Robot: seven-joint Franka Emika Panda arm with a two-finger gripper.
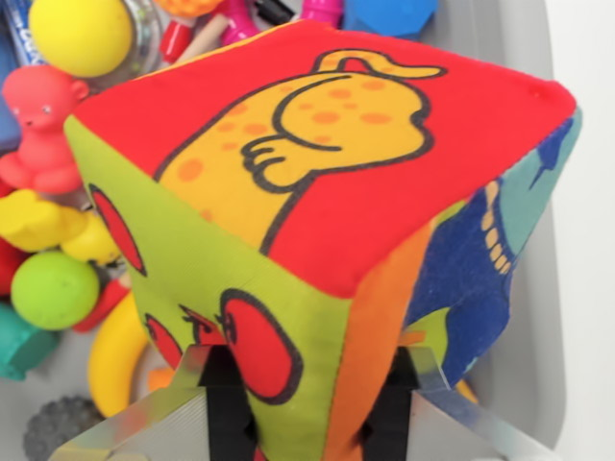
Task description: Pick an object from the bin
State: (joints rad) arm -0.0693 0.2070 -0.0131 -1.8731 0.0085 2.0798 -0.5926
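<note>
Gripper (307, 403) at 6 o'clock pinches the soft fabric cube (317, 182) by its lower corner, fingers (226, 403) pressing into the green and orange faces. Cube fills the view centre, prob. lifted above the bin (543, 317). Other toys lie below at 9 o'clock: green ball (53, 290), pink figure (40, 125), yellow ball (82, 34).

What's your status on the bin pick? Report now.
Fingers shut on the soft fabric cube with the red giraffe face. Cube fills the wrist view, above the other toys. Yellow ball, green ball left in the grey bin. Nothing blocking.
</note>
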